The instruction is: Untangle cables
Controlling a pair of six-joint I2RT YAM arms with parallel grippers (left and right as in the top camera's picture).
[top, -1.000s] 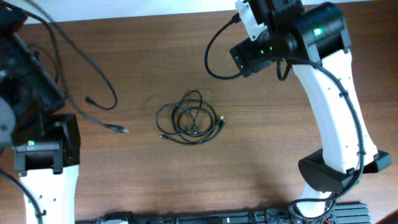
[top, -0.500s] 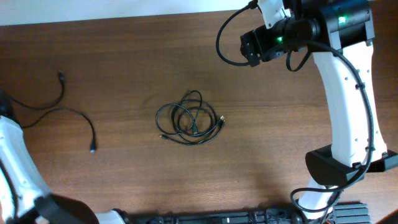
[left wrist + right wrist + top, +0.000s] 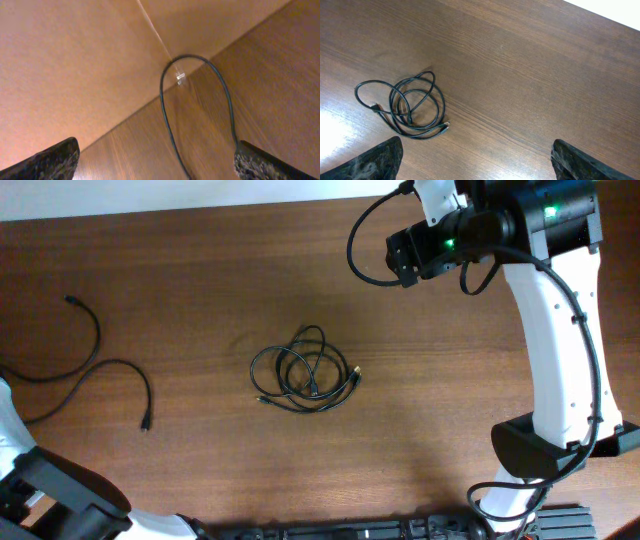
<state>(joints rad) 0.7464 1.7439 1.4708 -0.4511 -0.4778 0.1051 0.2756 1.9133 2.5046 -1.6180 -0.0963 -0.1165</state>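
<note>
Brown wood-grain table point(image 3: 200, 470): at its near left, the left gripper point(image 3: 157, 162) holds its fingers spread wide, gripping nothing, with a curve of one loose cable point(image 3: 161, 95) lying on the wood just ahead. At the centre, a tangled coil of cables point(image 3: 303, 368) lies well apart from both grippers. Farther back, the right gripper point(image 3: 475, 162) hovers over the table, fingers likewise spread and empty.
</note>
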